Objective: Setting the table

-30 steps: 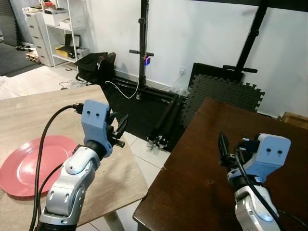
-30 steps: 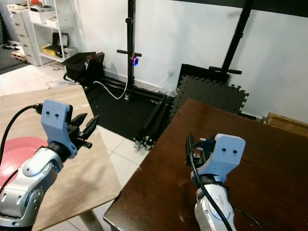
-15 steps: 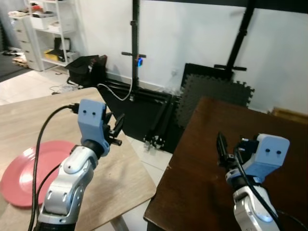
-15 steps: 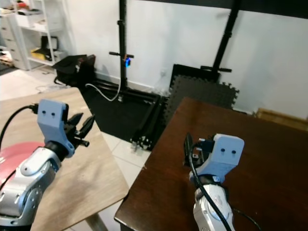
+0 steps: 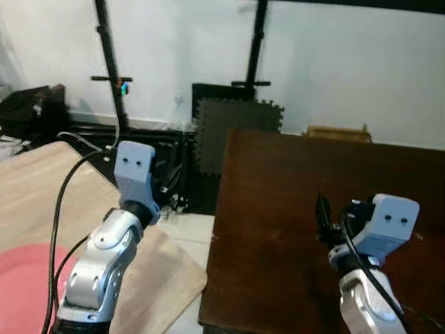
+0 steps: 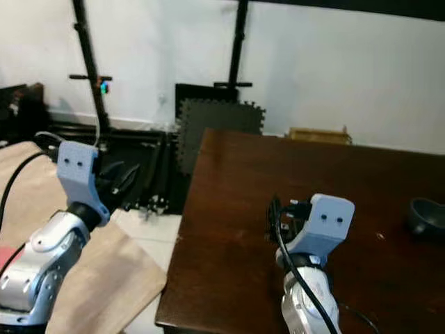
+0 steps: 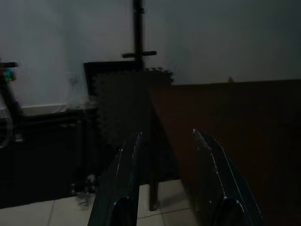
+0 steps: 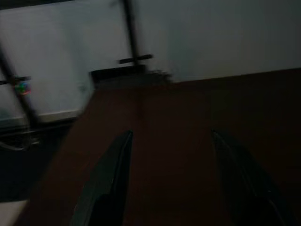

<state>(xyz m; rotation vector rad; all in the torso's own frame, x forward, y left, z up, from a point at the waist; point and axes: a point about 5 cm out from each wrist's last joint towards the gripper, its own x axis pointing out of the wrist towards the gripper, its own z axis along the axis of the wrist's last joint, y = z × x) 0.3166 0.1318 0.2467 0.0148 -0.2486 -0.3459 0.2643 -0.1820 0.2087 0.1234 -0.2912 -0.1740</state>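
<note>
- My left gripper (image 7: 164, 181) hangs over the gap between the light wooden table (image 5: 42, 202) and the dark table (image 5: 292, 202), fingers parted and holding nothing; my right gripper (image 8: 171, 181) rides above the dark wood, fingers spread wide, also unladen.
- The red plate (image 5: 21, 289), the piece I judge I must carry, lies on the light table at my 9 o'clock, low beside the left arm; a dark bowl (image 6: 426, 216) sits on the dark table out at 2 o'clock.
- Risk one: I face the dark table with nothing in hand; setting it means going back for the plate.
- Risk two: the left arm's black cable (image 5: 59, 223) loops just above the plate; a reach could snag it or drag the plate towards the edge.
- Risk three: the pictures are soft and the wrist views dim; I could misjudge the dark table's near corner at 6 o'clock and bump it.
</note>
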